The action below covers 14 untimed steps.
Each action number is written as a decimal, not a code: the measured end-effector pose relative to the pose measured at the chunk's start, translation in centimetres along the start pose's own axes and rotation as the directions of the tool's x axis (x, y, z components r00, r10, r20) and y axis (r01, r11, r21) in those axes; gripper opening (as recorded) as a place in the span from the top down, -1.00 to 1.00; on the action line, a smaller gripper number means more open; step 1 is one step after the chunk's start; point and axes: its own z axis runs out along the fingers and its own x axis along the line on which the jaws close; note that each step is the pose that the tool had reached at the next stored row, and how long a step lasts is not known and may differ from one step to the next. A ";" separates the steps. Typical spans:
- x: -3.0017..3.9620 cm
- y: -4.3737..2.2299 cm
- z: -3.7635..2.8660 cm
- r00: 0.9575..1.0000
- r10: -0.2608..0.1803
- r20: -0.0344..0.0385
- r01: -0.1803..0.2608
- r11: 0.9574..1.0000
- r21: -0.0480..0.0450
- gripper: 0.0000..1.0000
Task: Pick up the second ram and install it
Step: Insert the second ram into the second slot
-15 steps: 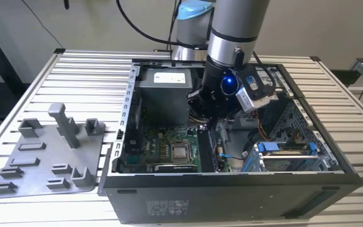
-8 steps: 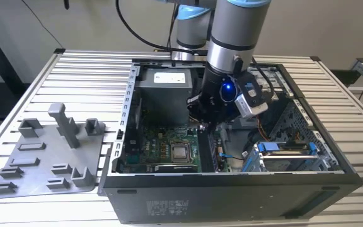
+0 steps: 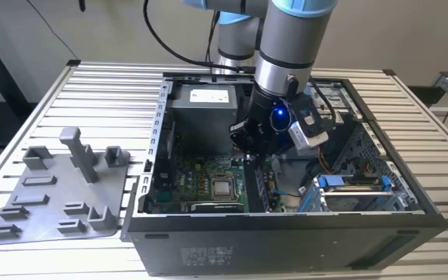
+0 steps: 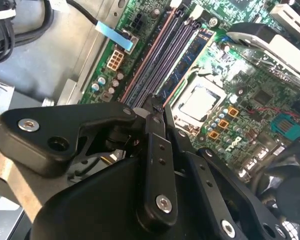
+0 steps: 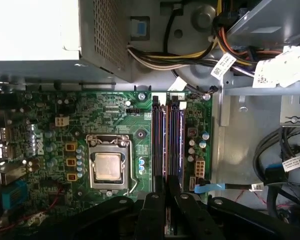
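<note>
On the exterior view's left lies a grey plastic tray (image 3: 53,204) of moulded holders with 1 upright post (image 3: 80,154), matte and blocky. Next comes the open black computer case (image 3: 286,233), its green motherboard carrying the square silver processor (image 3: 224,188).

Just toward the exterior view's right of that, the gripper (image 3: 249,149) hangs low inside the case, over the memory slots (image 5: 167,135). These are 4 long, narrow parallel channels beside the processor.

In the first wrist view the 2 black metal fingers (image 5: 155,200) are drawn close together. A thin dark strip between them looks to us like the second ram (image 5: 168,220), pinched edge-on. Its long axis seems to run in line with the slots, directly above them. We cannot tell whether it is seated.

At the far right sits a metal drive cage (image 3: 356,192).
</note>
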 end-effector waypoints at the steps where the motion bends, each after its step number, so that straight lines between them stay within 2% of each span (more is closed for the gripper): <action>1: 0.00 0.00 0.01 1.000 0.000 0.000 0.000 1.000 0.000 0.72; 7: 0.09 0.05 0.79 1.000 0.002 0.000 -0.002 1.000 -0.003 0.72; 14: 0.14 0.11 2.05 1.000 0.003 0.000 -0.003 1.000 -0.004 0.72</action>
